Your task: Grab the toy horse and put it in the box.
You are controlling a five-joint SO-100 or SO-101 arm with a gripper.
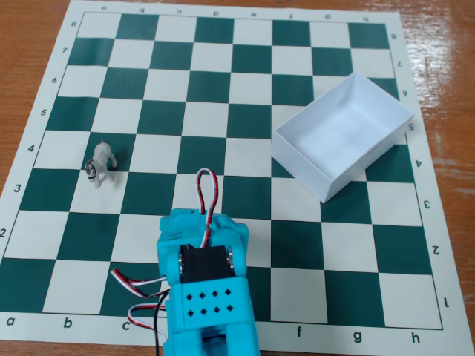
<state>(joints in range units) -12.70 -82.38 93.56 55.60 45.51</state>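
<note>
The toy horse (102, 163) is a tiny whitish-grey figurine with darker markings. It stands on the chessboard mat at the left, around squares b3 and b4. The box (298, 167) is a shallow white paper tray, empty, lying at an angle on the right side of the board. My turquoise arm (204, 289) comes in from the bottom edge at the middle. Its front end, the gripper (202, 222), is between the horse and the box, well short of both. The arm's body hides the fingers, so I cannot make out how the jaws stand. Nothing shows in the gripper.
The green-and-white chessboard mat (252, 96) lies on a brown wooden table (30, 44). Red, white and black wires (208, 189) loop up from the arm's front, and more hang at its left side (137, 285).
</note>
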